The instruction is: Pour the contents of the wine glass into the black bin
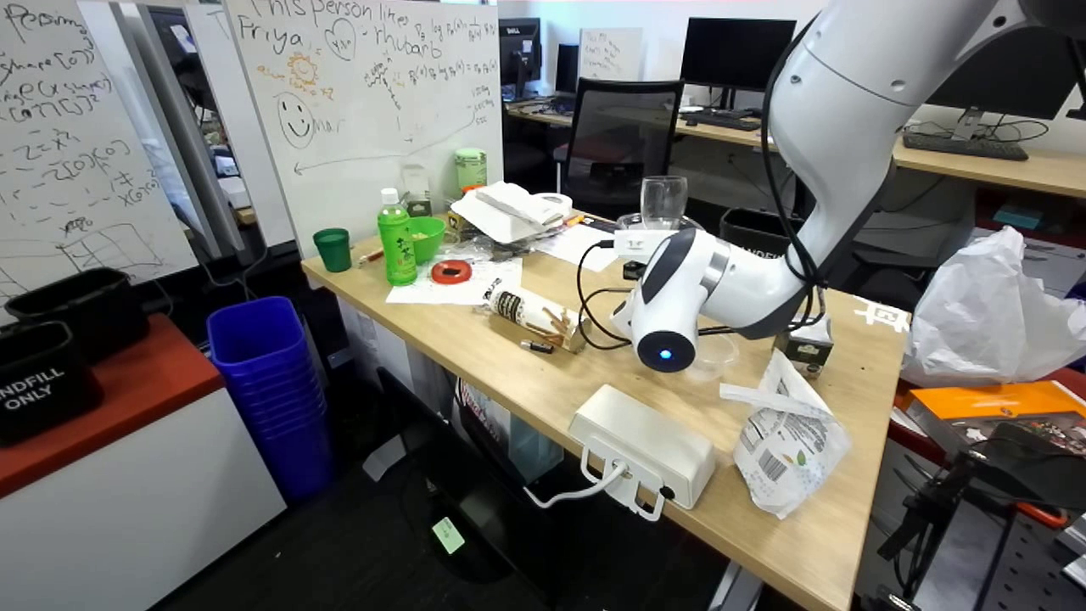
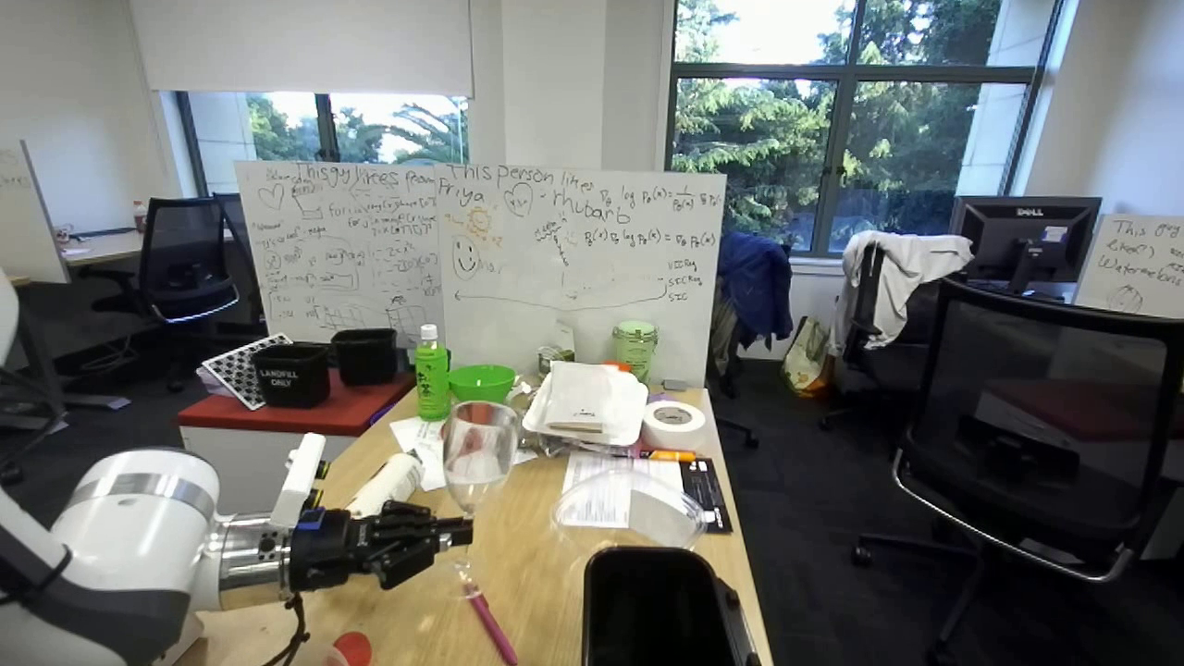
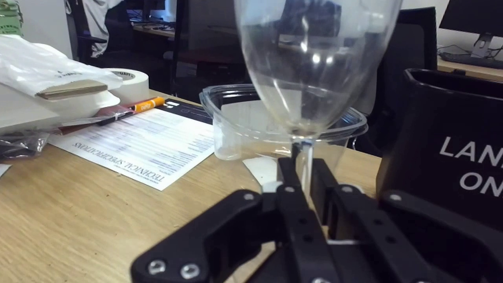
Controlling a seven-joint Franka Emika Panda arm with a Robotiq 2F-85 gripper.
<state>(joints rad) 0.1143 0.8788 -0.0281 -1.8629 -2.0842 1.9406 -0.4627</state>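
The claw (image 3: 305,167) grips the glass (image 3: 314,70) upright by its stem; in the wrist view, the bin (image 3: 436,125) stands at its four o'clock. The glass should rise over the bin, then tip slowly.

In an exterior view, we see daylight and green trees (image 2: 754,157) through a wide, grey-framed window (image 2: 856,70) in a white wall (image 2: 555,92), with a white blind (image 2: 301,46) above another window (image 2: 277,129). White boards covered in handwriting (image 2: 573,324) stand beyond a light wooden table (image 1: 551,382), near a low white cabinet with a red top (image 1: 127,526). We find black mesh-backed office chairs (image 2: 1036,435) on a dark carpeted floor (image 2: 805,499) and, farther back, a long pale wooden desk (image 1: 1052,174).
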